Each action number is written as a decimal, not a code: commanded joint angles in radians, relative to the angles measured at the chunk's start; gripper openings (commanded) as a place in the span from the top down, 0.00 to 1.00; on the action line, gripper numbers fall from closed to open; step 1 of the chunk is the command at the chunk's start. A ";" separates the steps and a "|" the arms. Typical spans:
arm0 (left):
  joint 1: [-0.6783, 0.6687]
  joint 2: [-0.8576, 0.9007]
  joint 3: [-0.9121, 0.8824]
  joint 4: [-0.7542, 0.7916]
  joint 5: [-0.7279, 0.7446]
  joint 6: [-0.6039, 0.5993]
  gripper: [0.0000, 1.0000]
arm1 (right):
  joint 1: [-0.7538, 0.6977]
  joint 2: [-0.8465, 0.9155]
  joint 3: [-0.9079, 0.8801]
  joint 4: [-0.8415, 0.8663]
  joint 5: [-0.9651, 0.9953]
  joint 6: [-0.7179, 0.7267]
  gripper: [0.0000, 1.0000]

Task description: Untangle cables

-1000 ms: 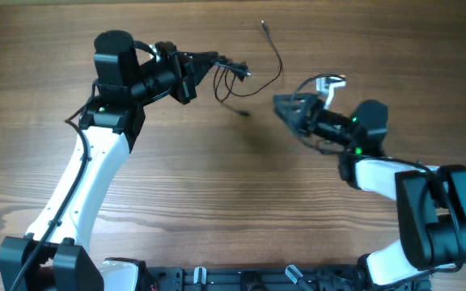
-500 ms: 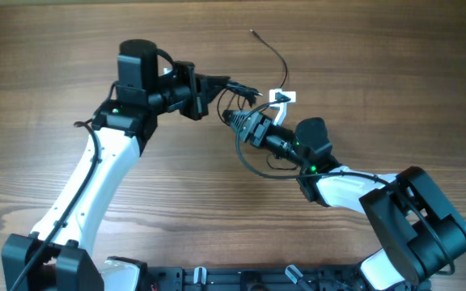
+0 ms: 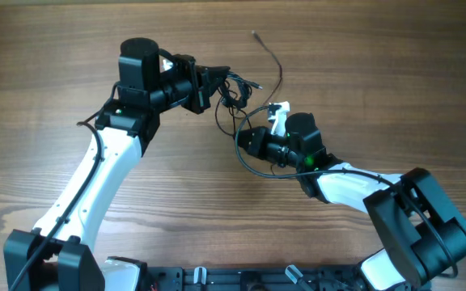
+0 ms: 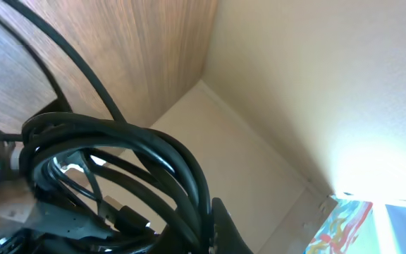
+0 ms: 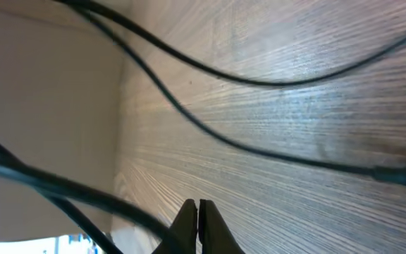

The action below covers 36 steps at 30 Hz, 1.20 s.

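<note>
- In the past second the right gripper (image 3: 245, 142) has swung in from well to the right and snapped from wide open to fully closed, just below the knot of cables (image 3: 235, 87).
- The left gripper (image 3: 217, 79) is clamped on that knot, holding the dark coils bunched at its tip above the wooden surface (image 3: 362, 65).
- One loose strand (image 3: 275, 58) arcs away toward the far edge and ends in a small plug end (image 3: 255, 35); another loop curves around the right gripper's near side.
- In the right wrist view the fingers meet with no gap, and a blurred wire passes just beside their tips. Whether it is pinched cannot be told.
- With both arms now at the tangle, a pull-apart looks imminent if the right side has caught a strand.
</note>
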State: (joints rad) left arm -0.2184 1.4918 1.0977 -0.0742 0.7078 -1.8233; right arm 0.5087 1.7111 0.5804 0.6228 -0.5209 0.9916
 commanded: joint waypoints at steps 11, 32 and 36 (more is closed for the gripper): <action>0.053 -0.022 0.028 0.055 0.087 0.410 0.96 | -0.082 0.016 -0.032 -0.040 -0.050 -0.043 0.00; -0.175 -0.022 0.028 -0.159 0.333 1.323 0.96 | -0.388 0.015 -0.032 0.358 -0.700 0.304 0.00; -0.206 -0.022 0.028 -0.165 0.336 1.320 0.96 | -0.388 0.015 -0.032 0.424 -0.699 0.288 0.04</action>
State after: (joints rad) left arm -0.4145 1.4914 1.1061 -0.2401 1.0145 -0.5308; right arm 0.1154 1.7168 0.5491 1.0313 -1.2037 1.2682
